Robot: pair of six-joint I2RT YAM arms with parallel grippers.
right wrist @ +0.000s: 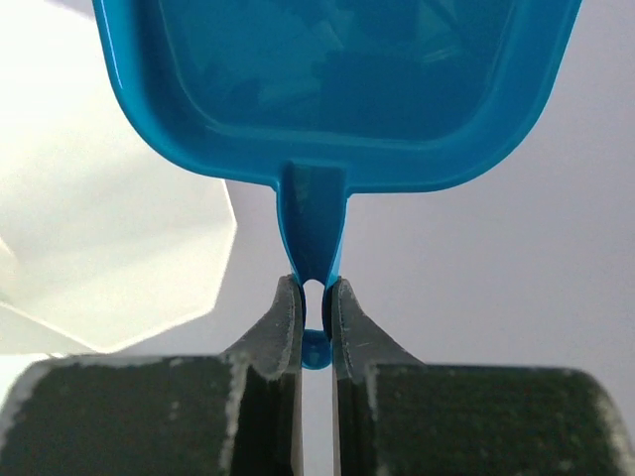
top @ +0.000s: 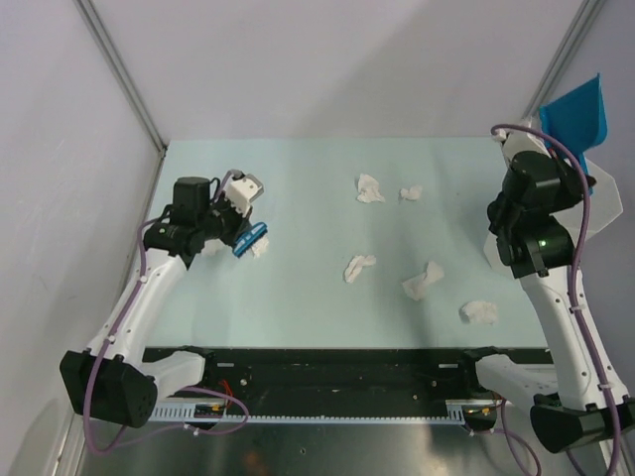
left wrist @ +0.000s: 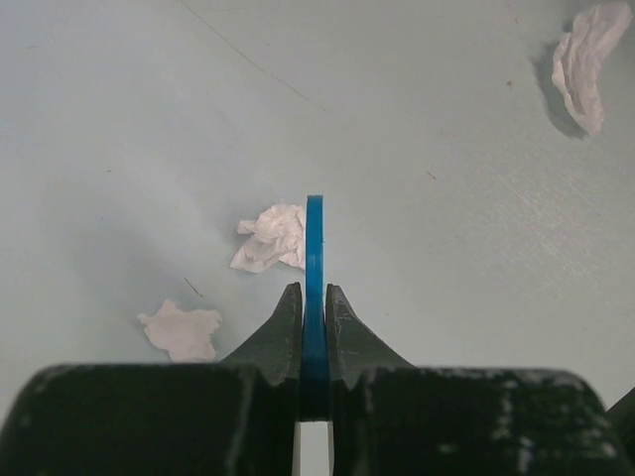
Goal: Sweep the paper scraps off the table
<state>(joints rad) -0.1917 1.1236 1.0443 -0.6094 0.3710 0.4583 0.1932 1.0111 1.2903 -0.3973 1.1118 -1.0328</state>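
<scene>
Several white paper scraps lie on the mint-green table: two at the back, two in the middle, one at the front right. My left gripper is shut on a blue brush, held low over the table's left side. One scrap lies below the brush, another scrap lies to its left, and a third scrap is farther off. My right gripper is shut on the handle of a blue dustpan, raised at the back right.
A tall white faceted bin stands on the table at its right edge, partly hidden behind the right arm. Grey walls with metal frame bars close the back and sides. A black rail strip runs along the front.
</scene>
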